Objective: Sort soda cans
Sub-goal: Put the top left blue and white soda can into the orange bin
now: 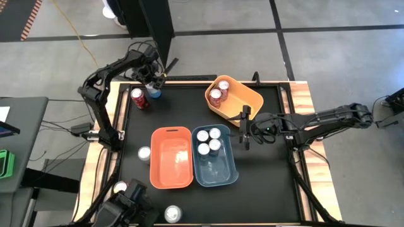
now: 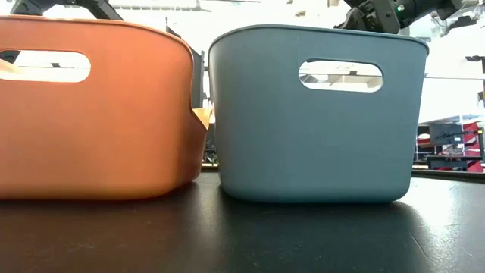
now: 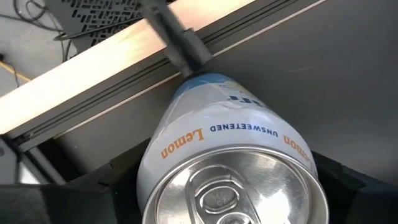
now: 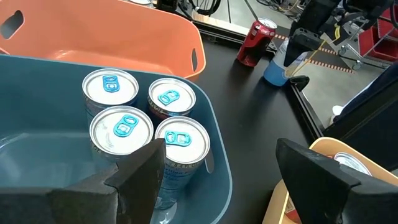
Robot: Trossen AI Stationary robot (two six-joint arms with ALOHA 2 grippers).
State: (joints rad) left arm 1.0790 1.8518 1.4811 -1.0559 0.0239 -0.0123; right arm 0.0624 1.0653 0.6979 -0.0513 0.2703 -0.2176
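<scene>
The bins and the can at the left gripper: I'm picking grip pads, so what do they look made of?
The orange bin and the blue bin look like moulded plastic, matte, with rounded corners and cut-out handles. The can looks like thin metal, probably aluminium: bright brushed silver top with a pull tab, smooth printed pale body. The left gripper is around it.

The flat surface [image 1: 265,189] is matte black with pale wooden edges. On it stand an orange rectangular plastic bin [image 1: 171,157], a slate-blue plastic bin [image 1: 215,157] holding silver-topped cans [image 4: 143,121] with blue pull tabs, and a yellow plastic bin [image 1: 234,96]. A red cylindrical soda can [image 1: 139,98] stands beside a pale blue-and-white can [image 3: 230,162] lettered in orange and navy.
</scene>
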